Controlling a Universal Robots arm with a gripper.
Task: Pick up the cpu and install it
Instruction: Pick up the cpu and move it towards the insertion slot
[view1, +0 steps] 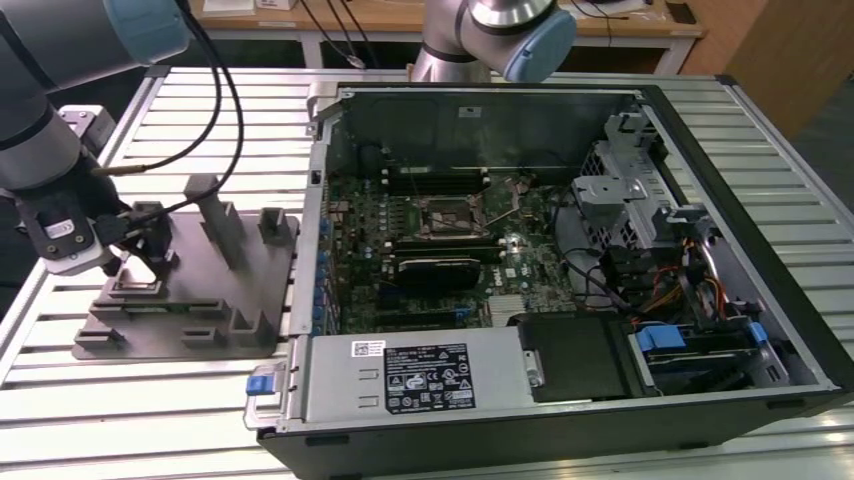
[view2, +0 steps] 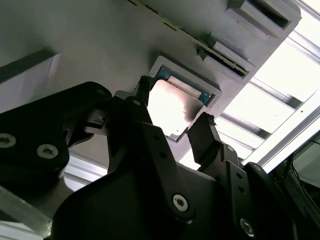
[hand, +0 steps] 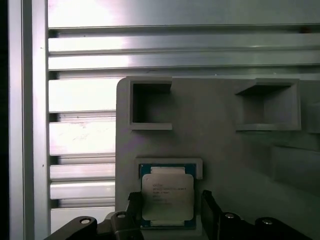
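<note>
Cpu (hand: 166, 196) location: the slatted bench (view1: 80, 420) carries an open computer case (view1: 561, 250) and, at the exterior view's left of it, a grey fixture (view1: 180, 320). The gripper (hand: 170, 200) hangs open astride one fixture pocket, where the cpu lies flat.

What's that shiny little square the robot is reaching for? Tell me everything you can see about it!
That is the cpu, a small flat square chip. Its top is a silvery metal plate with faint print, edged by a blue-green rim. It lies flat in a shallow pocket of the grey fixture. The open gripper straddles it, one finger each side; whether they touch it I cannot tell.
</note>
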